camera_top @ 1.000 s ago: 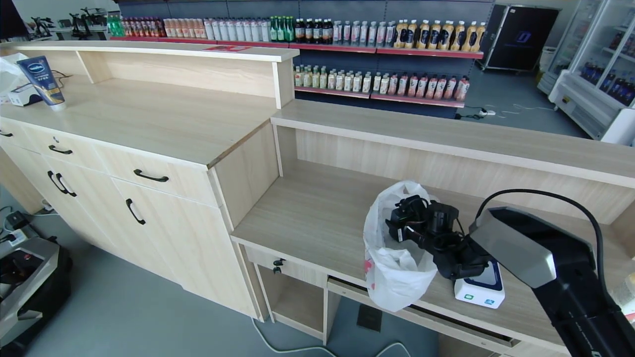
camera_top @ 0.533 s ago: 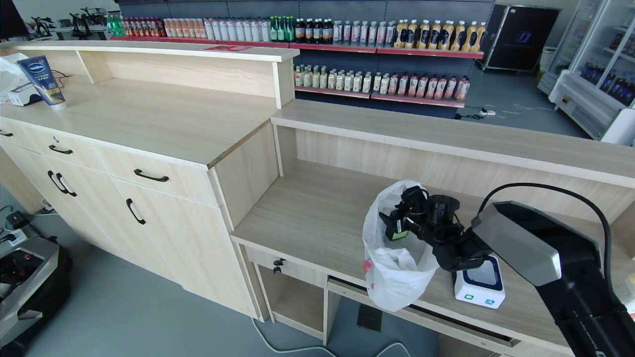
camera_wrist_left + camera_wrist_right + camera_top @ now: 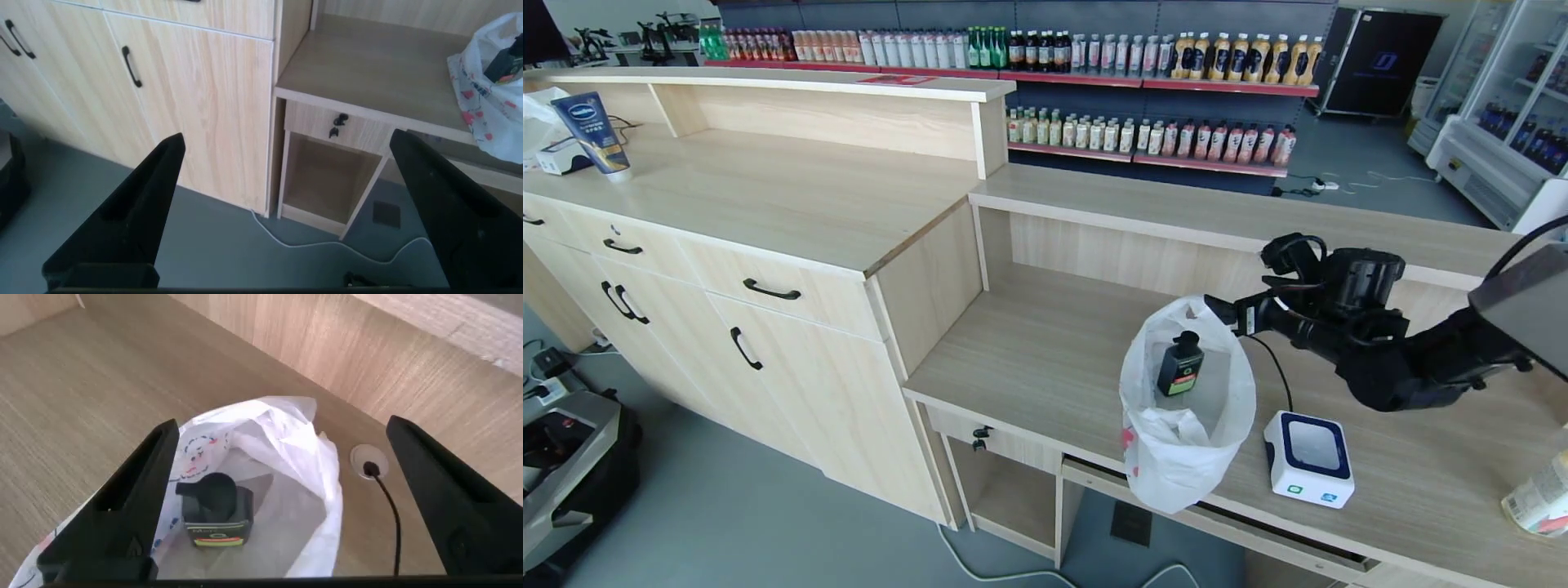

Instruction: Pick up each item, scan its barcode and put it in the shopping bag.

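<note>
A white plastic shopping bag [image 3: 1176, 457] stands open on the low counter. Inside it a small black bottle [image 3: 1180, 365] with a green and red label stands upright. My right gripper [image 3: 1232, 314] hangs open above the bag's far right rim, holding nothing. In the right wrist view the bottle [image 3: 214, 514] sits in the bag [image 3: 286, 449] between and below the open right gripper [image 3: 286, 527]. A white barcode scanner [image 3: 1308, 457] with a dark-framed window lies right of the bag. My left gripper [image 3: 286, 220] is open, raised and facing the cabinet front, with the bag [image 3: 490, 82] far off.
A pale bottle [image 3: 1539, 498] stands at the counter's right edge. A blue tube [image 3: 592, 131] and a small box stand far left on the higher counter [image 3: 768, 196]. A raised ledge [image 3: 1176, 212] runs behind the bag. A cable grommet [image 3: 369, 461] sits behind the bag.
The right gripper was down in the bag with the black bottle. It has let the bottle go there, opened, and risen up and back to the right, uncovering the scanner.
</note>
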Tool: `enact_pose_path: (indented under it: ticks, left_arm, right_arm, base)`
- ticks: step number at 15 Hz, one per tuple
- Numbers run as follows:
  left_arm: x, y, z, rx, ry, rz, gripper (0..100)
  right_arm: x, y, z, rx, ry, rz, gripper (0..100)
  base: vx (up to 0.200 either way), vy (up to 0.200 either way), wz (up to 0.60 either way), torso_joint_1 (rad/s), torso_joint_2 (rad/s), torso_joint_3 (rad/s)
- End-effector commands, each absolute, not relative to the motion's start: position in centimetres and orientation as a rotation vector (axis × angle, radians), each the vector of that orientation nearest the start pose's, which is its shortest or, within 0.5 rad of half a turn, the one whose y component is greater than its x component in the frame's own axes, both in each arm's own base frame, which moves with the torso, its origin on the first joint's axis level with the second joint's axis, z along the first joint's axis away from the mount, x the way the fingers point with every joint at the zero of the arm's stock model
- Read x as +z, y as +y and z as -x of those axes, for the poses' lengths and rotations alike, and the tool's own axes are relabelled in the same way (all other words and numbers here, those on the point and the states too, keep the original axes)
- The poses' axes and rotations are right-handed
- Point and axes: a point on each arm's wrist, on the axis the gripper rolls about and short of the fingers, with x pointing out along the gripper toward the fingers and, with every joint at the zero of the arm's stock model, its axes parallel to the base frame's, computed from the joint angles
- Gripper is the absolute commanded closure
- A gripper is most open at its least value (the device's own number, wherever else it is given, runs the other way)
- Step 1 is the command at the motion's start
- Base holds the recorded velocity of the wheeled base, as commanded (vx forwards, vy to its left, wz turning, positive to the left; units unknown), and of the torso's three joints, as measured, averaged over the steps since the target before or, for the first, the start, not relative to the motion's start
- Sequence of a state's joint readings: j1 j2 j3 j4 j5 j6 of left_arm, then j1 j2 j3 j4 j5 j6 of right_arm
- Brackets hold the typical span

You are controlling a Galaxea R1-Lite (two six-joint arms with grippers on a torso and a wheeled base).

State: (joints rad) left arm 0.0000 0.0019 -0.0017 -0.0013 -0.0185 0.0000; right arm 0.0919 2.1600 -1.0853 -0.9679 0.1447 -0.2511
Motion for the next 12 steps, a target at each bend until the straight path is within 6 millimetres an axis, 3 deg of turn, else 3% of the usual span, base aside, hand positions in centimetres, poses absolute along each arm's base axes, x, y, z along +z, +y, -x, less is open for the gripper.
enact_pose_path:
  ticks: [1, 3, 5, 9, 12]
  left_arm:
    - [7.6, 0.0, 2.3, -0.018, -0.002, 0.0, 0]
    - [7.6, 0.0, 2.3, -0.018, -0.002, 0.0, 0]
    - [7.6, 0.0, 2.3, -0.018, -0.002, 0.0, 0]
    - [7.6, 0.0, 2.3, -0.018, -0.002, 0.0, 0]
    - [7.6, 0.0, 2.3, -0.018, -0.002, 0.0, 0]
  right_arm:
    - [18.3, -1.9, -30.5, 0.077, 0.075, 0.397, 0]
    - [19.0, -5.1, -27.8, -0.046, 0.14, 0.419, 0]
    - [18.4, -8.0, -26.2, -0.225, 0.232, 0.406, 0]
    - [13.9, -13.5, -24.0, -0.446, 0.44, 0.345, 0]
    - [9.4, -16.6, -25.6, -0.47, 0.471, 0.214, 0]
  base:
    - [0.0, 0.0, -0.6, 0.007, 0.0, 0.002]
    - [0.0, 0.0, -0.6, -0.002, 0.0, 0.002]
    - [0.0, 0.0, -0.6, 0.007, 0.0, 0.007]
    - [0.0, 0.0, -0.6, 0.001, 0.0, 0.005]
    - [0.0, 0.0, 0.0, 0.0, 0.0, 0.0]
